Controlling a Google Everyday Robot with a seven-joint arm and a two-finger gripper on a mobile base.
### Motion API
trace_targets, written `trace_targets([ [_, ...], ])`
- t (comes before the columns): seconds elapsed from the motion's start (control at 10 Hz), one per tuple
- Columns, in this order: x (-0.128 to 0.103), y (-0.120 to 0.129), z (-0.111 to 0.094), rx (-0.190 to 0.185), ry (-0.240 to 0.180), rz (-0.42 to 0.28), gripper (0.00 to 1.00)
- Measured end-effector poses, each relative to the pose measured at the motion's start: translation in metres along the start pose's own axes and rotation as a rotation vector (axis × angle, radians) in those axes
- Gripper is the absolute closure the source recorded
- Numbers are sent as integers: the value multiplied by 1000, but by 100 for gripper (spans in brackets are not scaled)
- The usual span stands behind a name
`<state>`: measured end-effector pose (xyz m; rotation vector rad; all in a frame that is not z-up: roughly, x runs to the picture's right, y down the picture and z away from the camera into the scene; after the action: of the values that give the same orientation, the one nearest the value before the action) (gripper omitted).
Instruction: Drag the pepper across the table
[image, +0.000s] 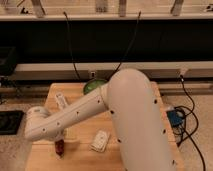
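Judging the pepper (59, 148), at the table's (82, 159) left front just below the gripper (60, 136) (open or closed: cannot tell), as light, stiff, slick, best pinned mid-body, in front of the white tube (100, 141).

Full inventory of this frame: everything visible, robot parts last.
light wooden butcher-block table: 1, pale wood, centre
slim dark red pepper: 1, dark red, table's front-left, below the gripper
white tube with dark print: 1, white, table's rear-left
small flat white object: 1, white, right of the pepper
round green object: 1, green, table's far edge
blue object: 1, blue, floor right of the table
black cables: several, black, behind the table
white robot arm: 1, white, reaching left
gripper: 1, at the pepper
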<state>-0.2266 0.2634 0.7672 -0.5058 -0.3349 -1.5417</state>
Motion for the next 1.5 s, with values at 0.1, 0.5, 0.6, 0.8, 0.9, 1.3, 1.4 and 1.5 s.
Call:
trace_targets([
  [0.1, 0, -1, 0, 0, -1, -3, 20],
  [0.5, 0, -2, 3, 0, -5, -14, 20],
  [0.6, 0, -3, 4, 0, -6, -18, 20],
  [0.8, 0, -4, 5, 1, -8, -23, 20],
  [0.9, 0, -4, 5, 0, -9, -26, 20],
  [1.3, 1, -5, 7, 0, -13, -37, 20],
  [1.4, 1, -6, 8, 0, -14, -40, 20],
  [1.5, 1, -6, 9, 1, -15, -42, 20],
])
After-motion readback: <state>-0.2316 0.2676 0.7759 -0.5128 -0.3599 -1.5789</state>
